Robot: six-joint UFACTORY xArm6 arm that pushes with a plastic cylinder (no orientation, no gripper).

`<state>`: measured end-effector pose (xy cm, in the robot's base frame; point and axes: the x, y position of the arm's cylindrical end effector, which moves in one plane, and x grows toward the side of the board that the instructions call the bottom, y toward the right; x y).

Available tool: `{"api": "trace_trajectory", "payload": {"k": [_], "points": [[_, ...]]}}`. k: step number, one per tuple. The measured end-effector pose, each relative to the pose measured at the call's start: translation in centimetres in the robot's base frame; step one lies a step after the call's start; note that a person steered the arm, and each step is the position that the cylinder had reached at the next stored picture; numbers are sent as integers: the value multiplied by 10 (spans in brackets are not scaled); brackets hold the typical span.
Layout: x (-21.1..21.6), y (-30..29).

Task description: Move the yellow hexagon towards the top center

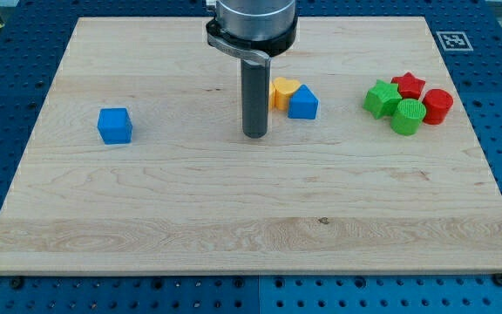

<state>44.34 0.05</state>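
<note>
The yellow hexagon [282, 92] lies on the wooden board [234, 201] a little right of centre, in the upper half. A yellow heart is at its right side, and a blue block with a peaked top [303, 104] touches the heart. My tip [254, 135] rests on the board just in front of the yellow hexagon, a short gap away; the rod hides all but the hexagon's right edge.
A blue cube [114, 126] sits at the view's left. At the right is a tight cluster: a green star [380, 98], a red star [408, 85], a green cylinder [408, 116] and a red cylinder [437, 105].
</note>
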Motion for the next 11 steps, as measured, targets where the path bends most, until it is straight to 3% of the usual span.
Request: {"api": "trace_trajectory", "payload": {"k": [3,11], "points": [[-4,10],[-94,14]]}}
